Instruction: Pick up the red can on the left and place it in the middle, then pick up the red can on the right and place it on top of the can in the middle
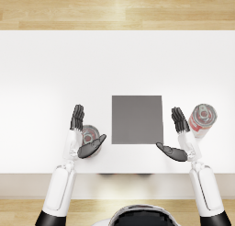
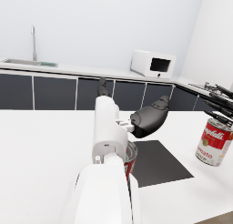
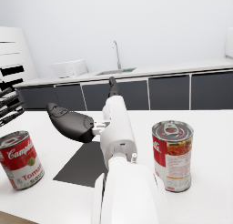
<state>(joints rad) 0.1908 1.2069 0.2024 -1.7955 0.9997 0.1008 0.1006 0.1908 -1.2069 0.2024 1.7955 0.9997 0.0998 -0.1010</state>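
The left red can stands upright on the white table just left of the dark grey mat. My left hand brackets it, fingers on its far left and thumb in front, spread and not closed on it. In the left wrist view the can shows only partly under my forearm, below the left hand. The right red can stands upright right of the mat. My right hand hangs between mat and can with fingers spread, holding nothing. The right wrist view shows this hand, the right can and the left can.
The white table runs far back from the mat; its front edge lies close under my wrists. Beyond it stand dark kitchen cabinets with a sink tap and a white microwave.
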